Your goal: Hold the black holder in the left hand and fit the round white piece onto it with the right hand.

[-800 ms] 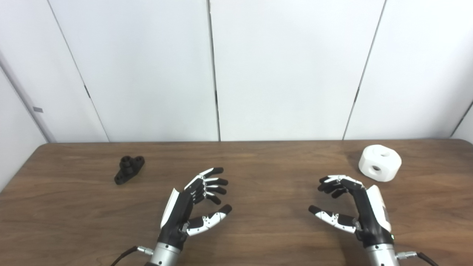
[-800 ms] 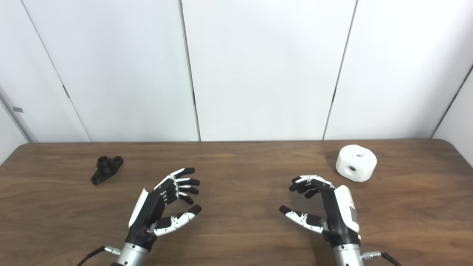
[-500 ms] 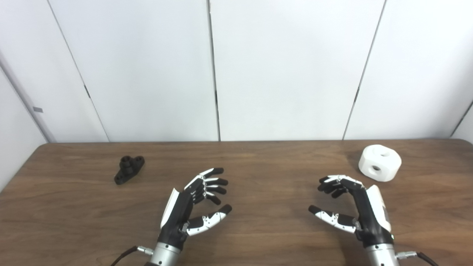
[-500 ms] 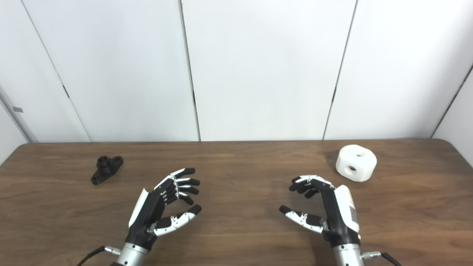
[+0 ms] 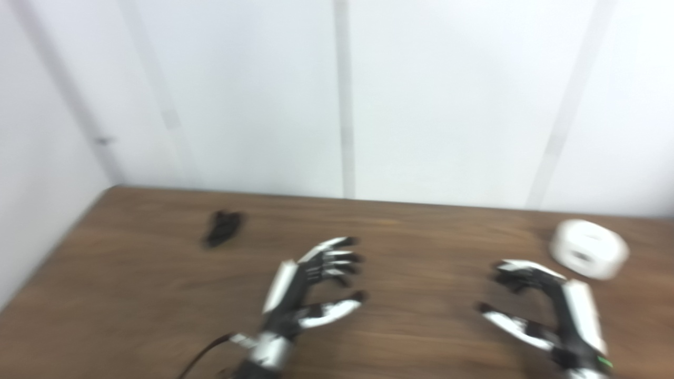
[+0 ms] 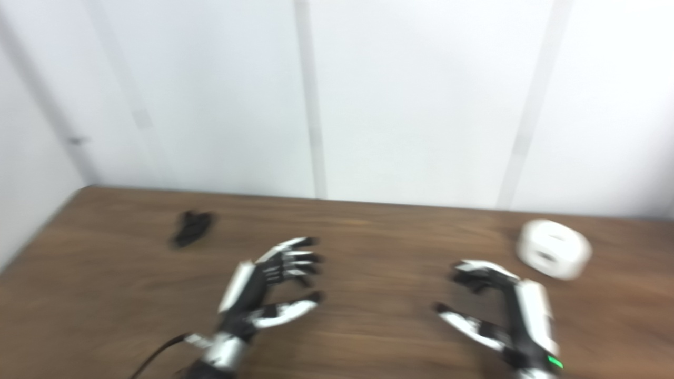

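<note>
- Both views are smeared with blur, so fine detail is lost.
- The left hand (image 5: 308, 295) hovers over the table (image 5: 158, 295) with its palm turned inward; its fingers (image 5: 337, 258) are spread apart, the thumb set off below them, and nothing is in its grasp.
- The holder (image 5: 222, 229) lies on the table well beyond and to the left of the left fingers, apart from them. It reads only as a small dark shape; how it lies cannot be told.
- The right hand (image 5: 547, 310) is also above the table, palm inward, mirroring the left. Its fingers (image 5: 518, 276) curl forward but stay clear of the thumb, and it holds nothing.
- The white piece (image 5: 590, 248) sits on the table just beyond and to the right of the right fingers, near them but not touching. A dark opening shows on its near side.
- The two hands are well apart, with bare wood between the fingertips.
- Pale wall panels (image 5: 342, 100) rise behind the table's far edge.
</note>
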